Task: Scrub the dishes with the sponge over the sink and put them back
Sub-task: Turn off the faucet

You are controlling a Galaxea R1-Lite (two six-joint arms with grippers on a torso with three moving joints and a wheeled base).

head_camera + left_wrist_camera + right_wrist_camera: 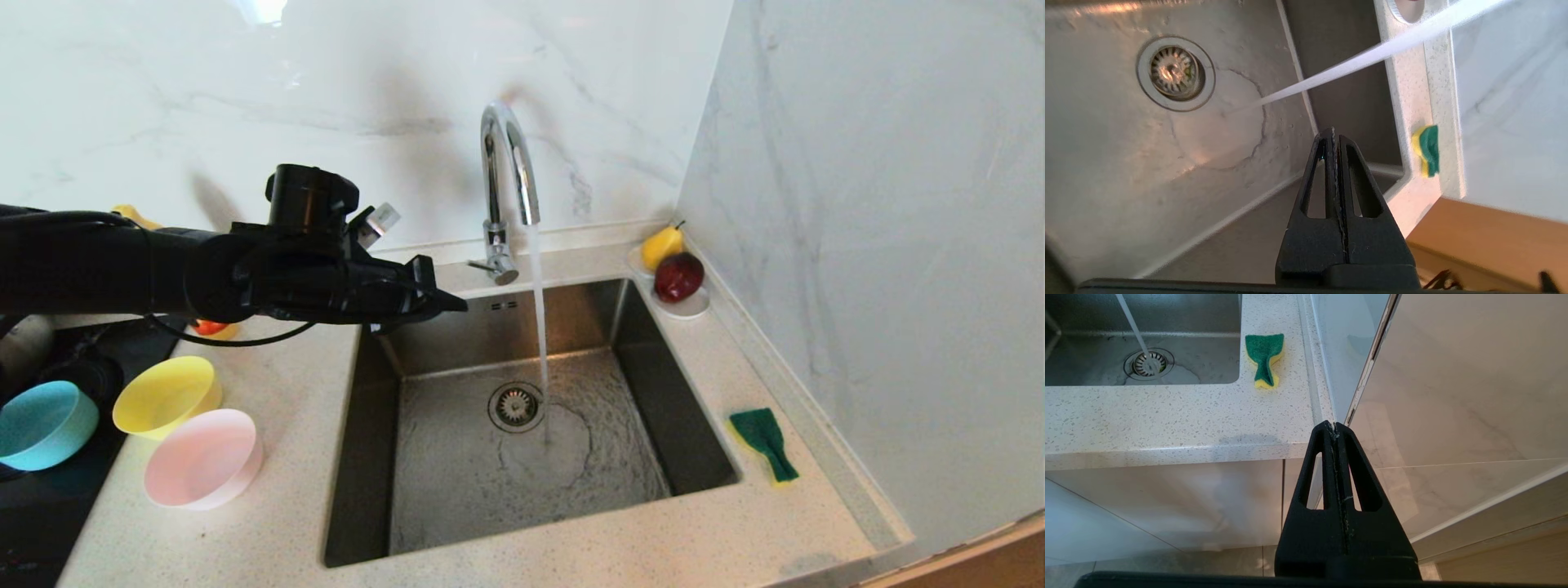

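Three bowls sit left of the sink [702, 457]: yellow [166, 396], pink [204, 459] and teal-blue [45, 425], all standing upright. The green-and-yellow sponge [763, 441] lies on the counter right of the basin, also seen as the sponge [1428, 150] and the sponge [1265, 358]. My left gripper [457, 305] hovers shut and empty above the sink's back left corner, well above the basin floor [1126, 163], as the left gripper [1334, 132] shows. My right gripper [1334, 426] is shut and empty, parked below the counter's front edge.
Water runs from the arched chrome faucet [506, 180] down beside the drain strainer [516, 406]. A white saucer [690, 306] with a red and a yellow fruit stands at the back right corner. Marble walls close the back and right sides.
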